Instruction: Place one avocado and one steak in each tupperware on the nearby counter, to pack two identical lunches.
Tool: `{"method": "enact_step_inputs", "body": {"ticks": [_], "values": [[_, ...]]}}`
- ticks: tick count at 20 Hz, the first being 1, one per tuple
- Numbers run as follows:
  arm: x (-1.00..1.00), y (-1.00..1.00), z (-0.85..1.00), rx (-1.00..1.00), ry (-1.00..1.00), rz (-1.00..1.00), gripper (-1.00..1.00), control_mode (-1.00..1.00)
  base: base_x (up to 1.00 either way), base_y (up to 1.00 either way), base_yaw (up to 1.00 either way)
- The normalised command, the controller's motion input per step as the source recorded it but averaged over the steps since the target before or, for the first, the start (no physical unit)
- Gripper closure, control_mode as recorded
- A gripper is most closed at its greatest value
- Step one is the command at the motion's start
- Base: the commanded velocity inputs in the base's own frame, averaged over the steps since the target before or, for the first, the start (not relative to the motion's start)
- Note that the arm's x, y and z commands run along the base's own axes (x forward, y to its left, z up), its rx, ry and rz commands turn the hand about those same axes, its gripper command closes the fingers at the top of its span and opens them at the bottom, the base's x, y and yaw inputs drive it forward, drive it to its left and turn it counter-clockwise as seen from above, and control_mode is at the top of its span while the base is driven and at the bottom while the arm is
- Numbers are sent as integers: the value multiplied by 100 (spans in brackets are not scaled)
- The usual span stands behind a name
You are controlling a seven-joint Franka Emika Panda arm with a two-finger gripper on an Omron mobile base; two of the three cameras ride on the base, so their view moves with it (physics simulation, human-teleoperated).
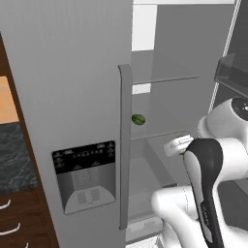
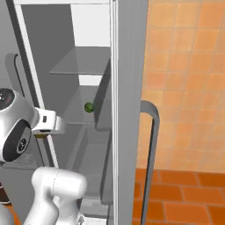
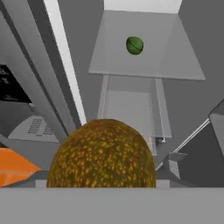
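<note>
Reaches to the mouth of the open fridge, with the gripper (image 1: 177,145) hanging in front of the middle shelf (image 3: 175,61), just short of the shelf's front edge. In the hand view, carries an olive-brown, orange-speckled oval, taken to be the held avocado (image 3: 101,153), right where the fingertips should rise. Shows the jaws on both sides of that fruit, standing about its width apart. Hanging there with nothing beneath it, looks clamped rather than loose.

Leaves the second avocado (image 1: 138,119) around the middle of the same shelf, well apart from the hand and alone there. No steak or tupperware to be made out.

Step in hand, by judgement: lifting the first avocado out of the fridge and taking it to the worktop (image 1: 14,155), whose dark marbled edge shows beyond the left side of the fridge door (image 1: 72,97).

To do it well:
- Pull straight back along the line of entry, level with the shelf, before any swing.
- Keep clear of the door's inner edge and its long handle (image 1: 125,145), both close on the left.
- Mind the glossy round skin; likely to roll or slip under a sideways jerk, so keep the squeeze firm and the motion smooth.
- Turn toward the worktop only once the hand is fully outside the fridge opening.
</note>
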Motion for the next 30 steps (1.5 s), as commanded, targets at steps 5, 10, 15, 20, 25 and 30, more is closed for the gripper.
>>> {"method": "enact_step_inputs", "body": {"ticks": [5, 10, 15, 20, 25, 30], "values": [[0, 0, 0, 0, 0, 0, 100, 100, -97, 71, 25], [0, 0, 0, 0, 0, 0, 100, 100, -43, 100, 21], [0, 0, 0, 0, 0, 0, 100, 100, -2, 100, 5], [0, 0, 0, 0, 0, 0, 100, 100, 0, 100, 0], [0, 0, 0, 0, 0, 0, 100, 100, 7, 100, 0], [0, 0, 0, 0, 0, 0, 100, 100, 20, 100, 0]]}}
